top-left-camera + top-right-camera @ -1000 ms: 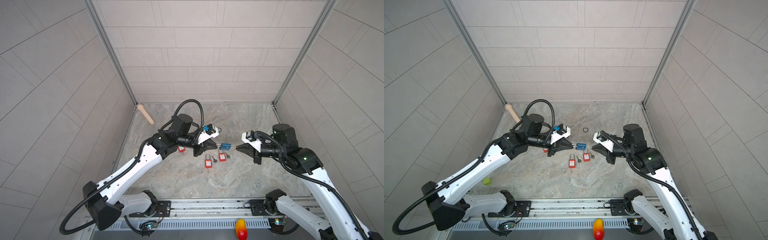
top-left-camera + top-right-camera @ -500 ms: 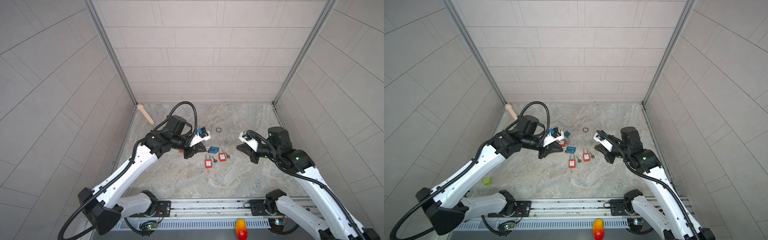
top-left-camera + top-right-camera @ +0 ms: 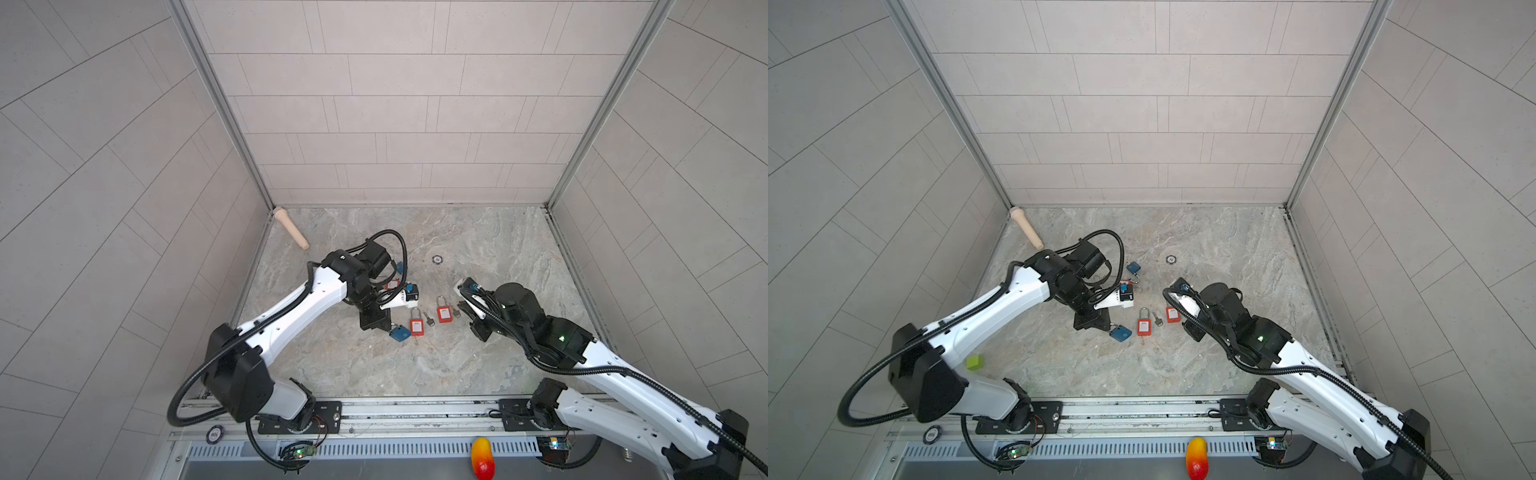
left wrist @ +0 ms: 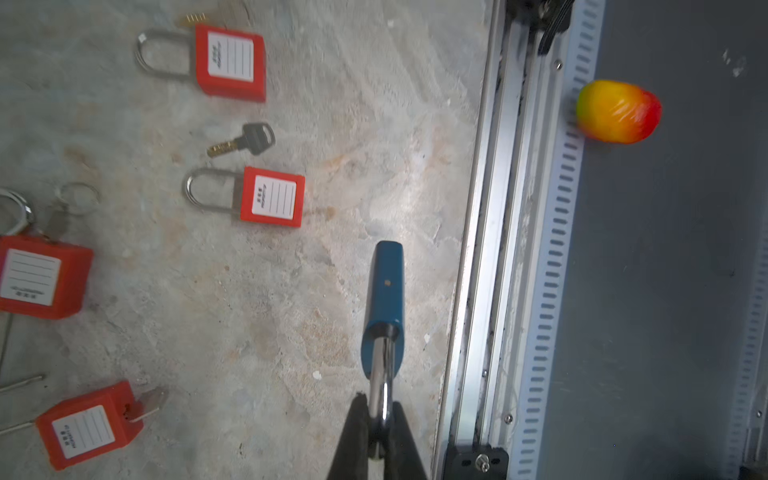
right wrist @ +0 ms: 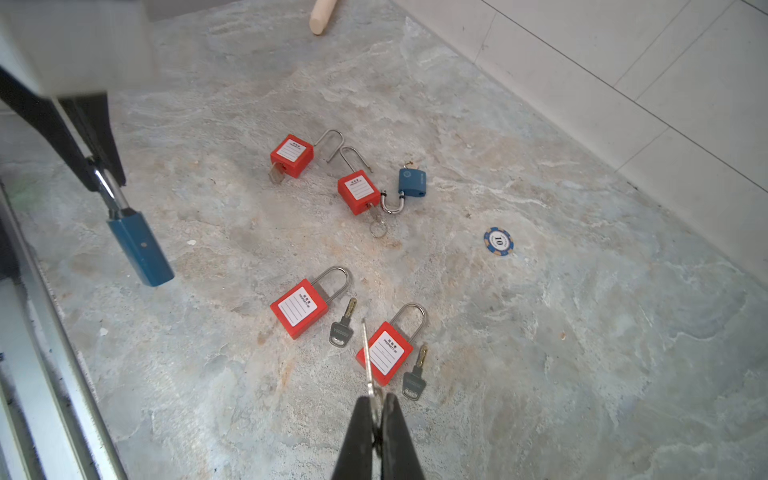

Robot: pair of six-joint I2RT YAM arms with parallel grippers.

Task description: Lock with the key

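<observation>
Since the left hand is clamped on the steel shackle of the blue rectangular padlock, body hanging just past its tips, and the right hand pinches the thin silver key, blade jutting ahead, well apart from that lock, we'd judge alignment comes next: turn the lock's base toward the key, match blade to keyway, push straight and slow. Body may swivel on the shackle.
</observation>
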